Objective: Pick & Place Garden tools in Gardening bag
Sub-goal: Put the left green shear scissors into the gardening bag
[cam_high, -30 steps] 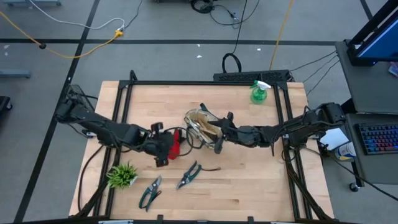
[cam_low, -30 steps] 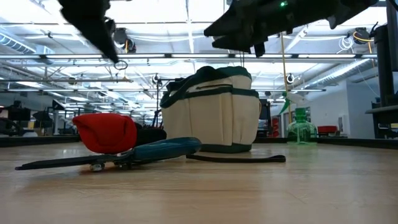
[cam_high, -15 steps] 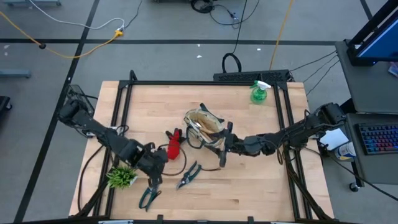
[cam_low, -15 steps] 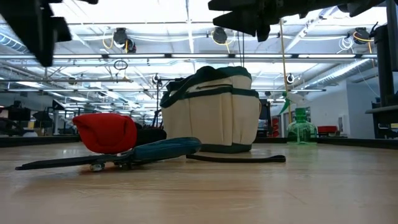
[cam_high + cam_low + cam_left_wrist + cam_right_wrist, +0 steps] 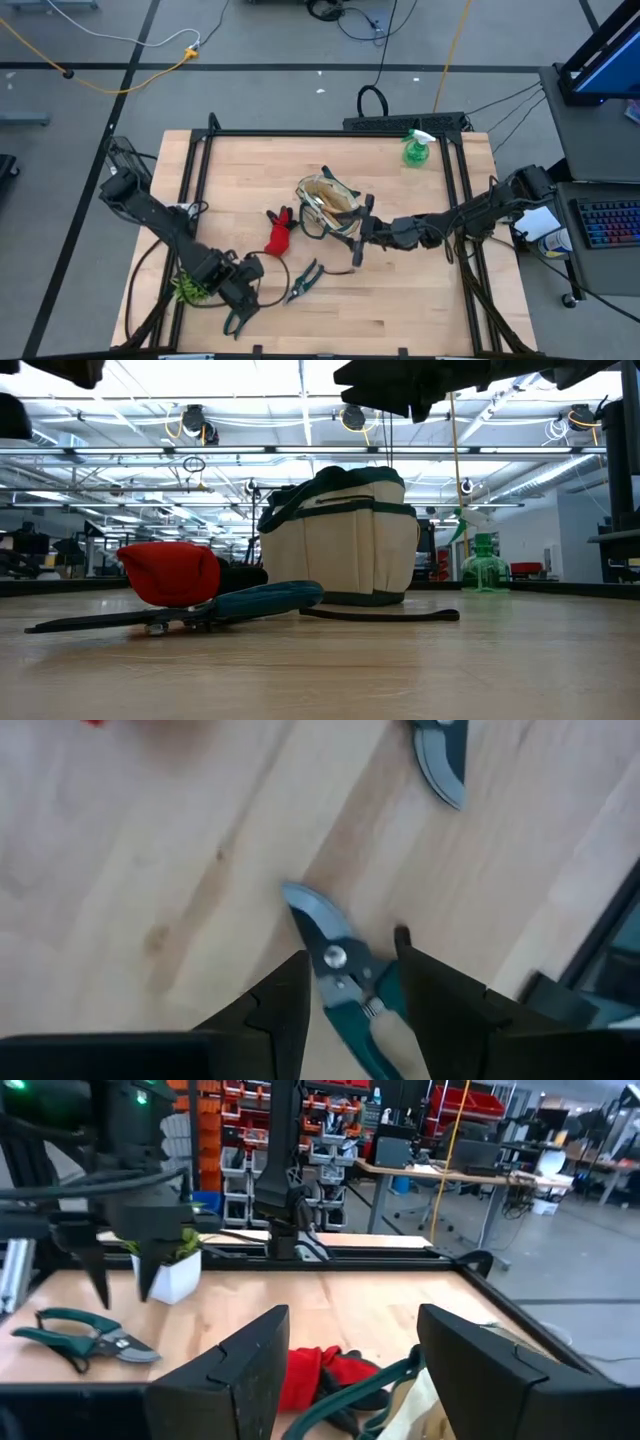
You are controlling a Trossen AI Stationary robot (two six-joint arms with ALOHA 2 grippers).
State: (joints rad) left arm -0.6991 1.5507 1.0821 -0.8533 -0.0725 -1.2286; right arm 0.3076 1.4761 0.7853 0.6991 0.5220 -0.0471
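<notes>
The cream gardening bag point(image 5: 328, 205) with green trim stands mid-table, and also shows in the low view point(image 5: 340, 545). A red glove point(image 5: 278, 235) lies left of it. One pair of teal-handled pruning shears point(image 5: 240, 318) lies near the front edge, and a second pair point(image 5: 303, 280) lies further right. A green spray bottle point(image 5: 415, 147) stands at the far right. My left gripper point(image 5: 243, 290) hovers open above the near shears; its fingers stand either side of the pivot point(image 5: 335, 958) without touching. My right gripper point(image 5: 352, 235) is open and empty beside the bag's right side.
A spiky green plant tuft in a white pot point(image 5: 188, 285) stands just left of my left gripper and also shows in the right wrist view point(image 5: 170, 1260). A thin dark strap point(image 5: 380, 615) lies on the table in front of the bag. Black frame rails line the table's sides.
My left gripper has left the red glove and moved toward the table's near edge and a little left, to above the near shears. The glove stays where it lay. My right gripper has risen a little and drawn slightly back from the bag.
</notes>
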